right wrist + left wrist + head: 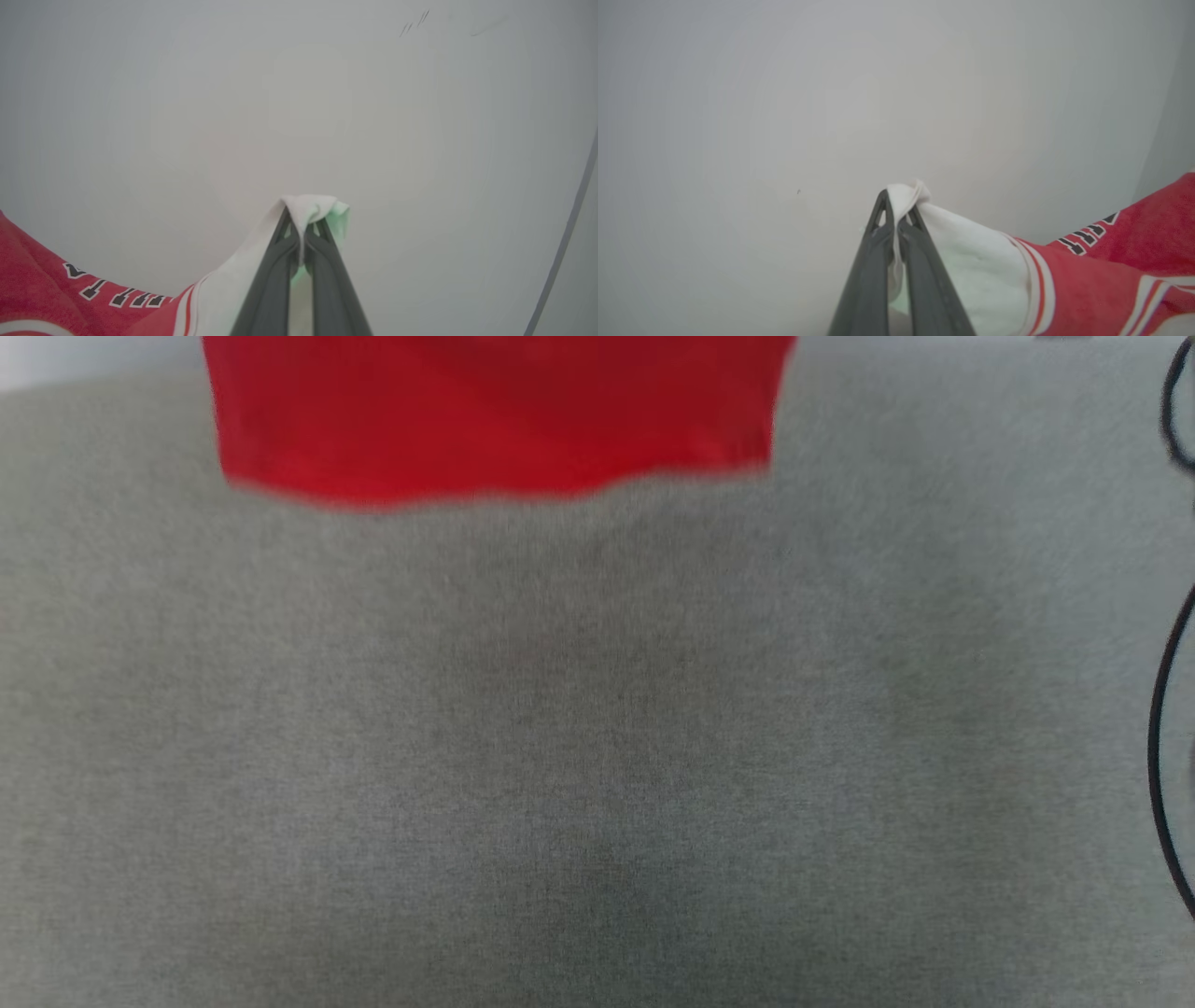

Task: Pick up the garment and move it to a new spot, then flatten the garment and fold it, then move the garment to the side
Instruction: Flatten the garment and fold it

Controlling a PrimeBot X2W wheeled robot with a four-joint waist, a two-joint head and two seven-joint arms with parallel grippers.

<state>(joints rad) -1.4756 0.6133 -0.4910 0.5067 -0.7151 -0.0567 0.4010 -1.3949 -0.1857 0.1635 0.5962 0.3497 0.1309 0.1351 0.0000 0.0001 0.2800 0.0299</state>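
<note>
- Head view: looks steeply down and close on the grey surface (597, 756), blurred; the red garment (495, 420) crosses its top edge.
- Left wrist view: looks along the left claw (899, 205) toward a pale wall (784, 93).
- Right wrist view: likewise along the right claw (302, 219).
- Both wrist views share the garment's lettered red front, seen from opposite sides.

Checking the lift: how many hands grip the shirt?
2. The left hand pinches one white sleeve of the shirt; the right hand pinches the other.
</note>
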